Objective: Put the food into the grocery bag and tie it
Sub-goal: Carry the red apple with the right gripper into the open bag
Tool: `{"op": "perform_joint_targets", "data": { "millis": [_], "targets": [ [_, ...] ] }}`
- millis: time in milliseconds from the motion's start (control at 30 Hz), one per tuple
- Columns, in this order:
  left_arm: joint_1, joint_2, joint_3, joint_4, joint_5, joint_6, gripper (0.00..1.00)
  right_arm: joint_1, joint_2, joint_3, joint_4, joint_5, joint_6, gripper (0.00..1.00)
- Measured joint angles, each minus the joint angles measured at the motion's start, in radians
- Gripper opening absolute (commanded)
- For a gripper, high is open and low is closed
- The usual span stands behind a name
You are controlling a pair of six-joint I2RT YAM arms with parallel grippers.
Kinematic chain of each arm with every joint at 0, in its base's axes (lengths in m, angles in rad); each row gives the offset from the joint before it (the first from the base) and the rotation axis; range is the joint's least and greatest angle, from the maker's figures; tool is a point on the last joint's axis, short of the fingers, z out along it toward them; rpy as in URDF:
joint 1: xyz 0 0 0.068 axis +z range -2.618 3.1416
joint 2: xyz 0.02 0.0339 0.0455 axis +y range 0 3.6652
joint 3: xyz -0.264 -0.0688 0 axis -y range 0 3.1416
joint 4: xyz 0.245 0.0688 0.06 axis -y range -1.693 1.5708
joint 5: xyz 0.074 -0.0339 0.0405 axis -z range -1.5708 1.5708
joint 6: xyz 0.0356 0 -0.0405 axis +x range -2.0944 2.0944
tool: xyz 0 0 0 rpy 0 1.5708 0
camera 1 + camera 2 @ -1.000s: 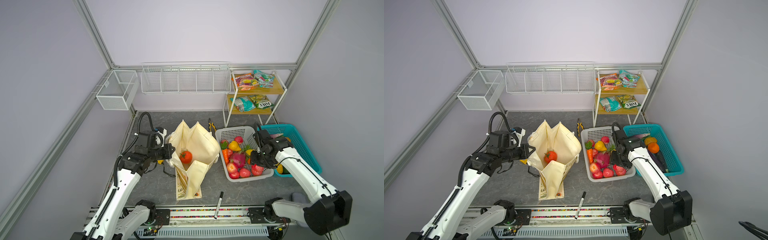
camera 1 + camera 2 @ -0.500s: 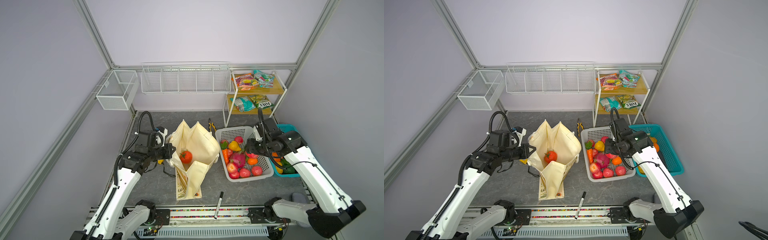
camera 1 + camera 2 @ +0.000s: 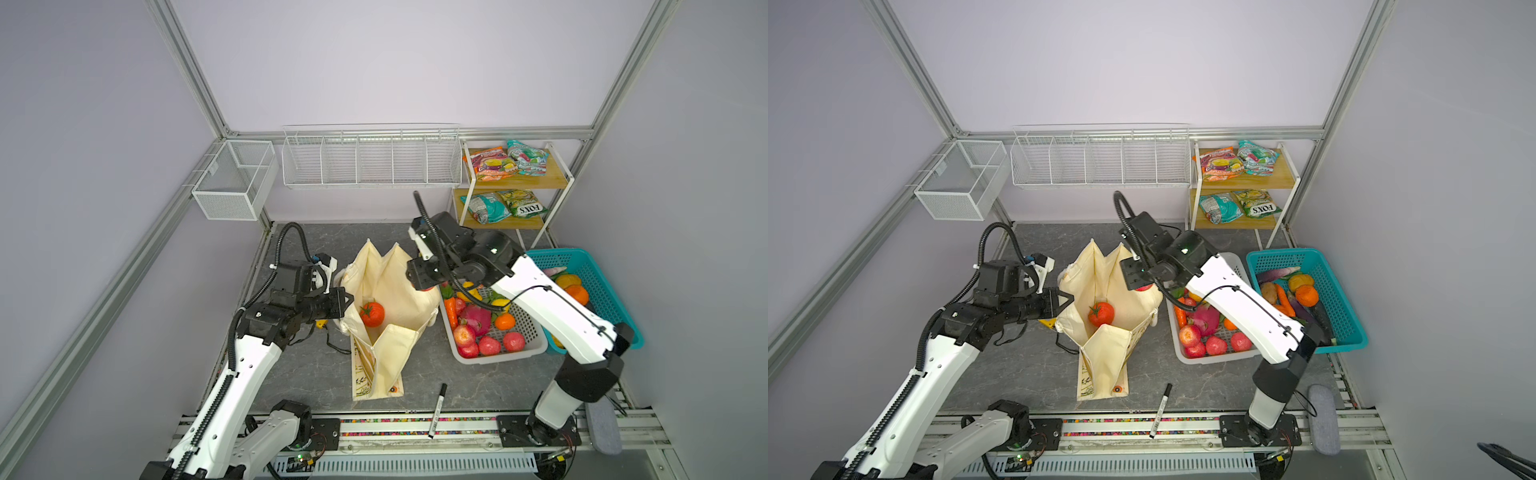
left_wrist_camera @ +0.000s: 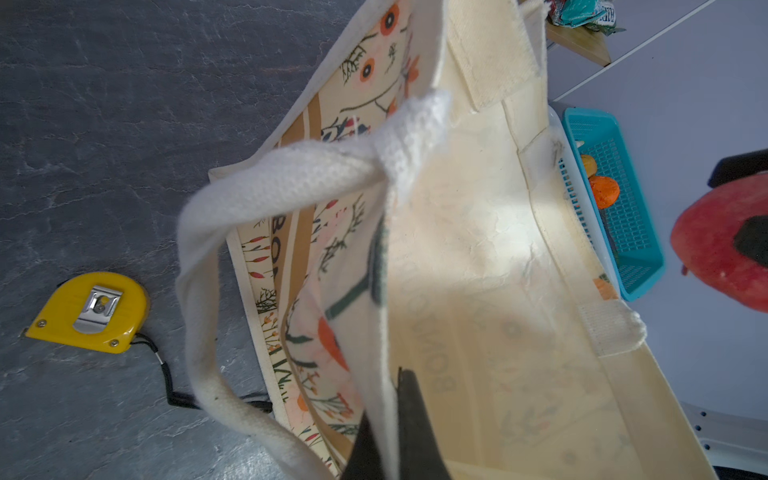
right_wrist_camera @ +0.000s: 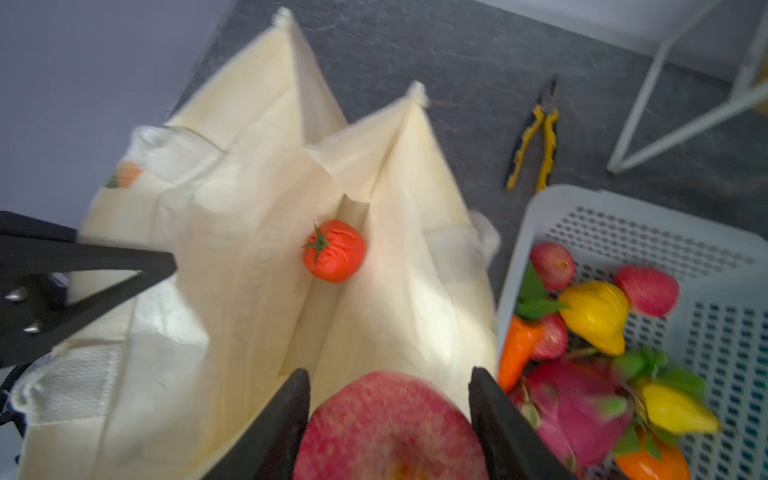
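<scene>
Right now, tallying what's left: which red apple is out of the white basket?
The red apple clamped in the right gripper, over the grocery bag; the other apples lie in the white basket.

A lab robot cell; aluminium frame, blank lilac walls, mounting rail; staged snack shelf.

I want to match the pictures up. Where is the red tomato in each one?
Top view: tomato inside the open grocery bag.
Top view: tomato also inside the bag.
Left wrist: not in it.
Right wrist: tomato in the bag's fold.
Shared landmark: the bag, in all four.
</scene>
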Motion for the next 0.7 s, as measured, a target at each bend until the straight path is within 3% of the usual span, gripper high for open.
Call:
{"op": "perform_joint_targets", "data": {
  "millis": [167,267,700],
  "targets": [
    [0.000,0.000,0.002,-0.010,0.007,0.004,0.00,0.063,0.217,0.199,-0.002,-0.024,-0.052,0.55],
    [0.000,0.000,0.010,-0.022,0.011,0.010,0.00,0.058,0.302,0.220,-0.004,-0.042,-0.058,0.55],
    [0.000,0.002,0.016,-0.032,0.015,0.014,0.00,0.035,0.336,-0.058,0.119,-0.203,-0.018,0.57]
  ]
}}
